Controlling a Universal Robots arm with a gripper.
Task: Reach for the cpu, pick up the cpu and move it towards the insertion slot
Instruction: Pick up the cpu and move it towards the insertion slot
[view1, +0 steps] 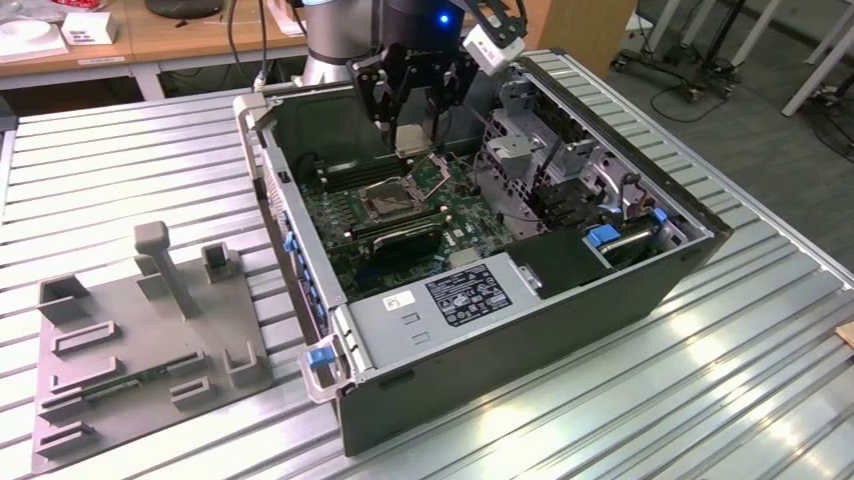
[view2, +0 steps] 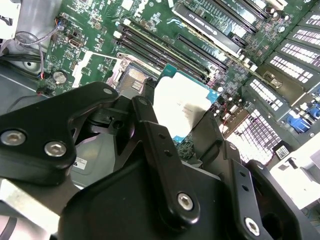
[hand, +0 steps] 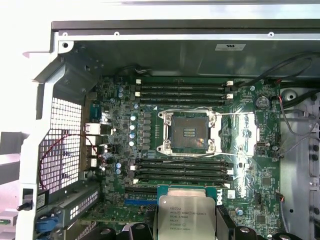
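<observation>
My gripper (view1: 416, 148) hangs inside the open computer case, shut on the cpu (view1: 414, 138). The cpu (hand: 186, 212) is a flat square chip with a pale silvery top, and in both wrist views it sits between my black fingers (view2: 150, 125). The insertion slot (hand: 189, 132) is a square socket with a dark centre and a silvery frame on the green motherboard. Nothing sits in it. In the exterior view the slot (view1: 391, 195) lies below my gripper, toward the exterior view's left. The held cpu (view2: 182, 100) hovers beside the slot (view2: 131, 79), apart from it.
Long black memory slots (hand: 182, 92) run along both sides of the socket. The case walls (view1: 274, 190), a power supply (view1: 461, 292) and a drive cage (view1: 561, 170) ring the board. Cables (hand: 295, 125) hang by one wall. A grey fixture tray (view1: 134, 340) lies on the ribbed table.
</observation>
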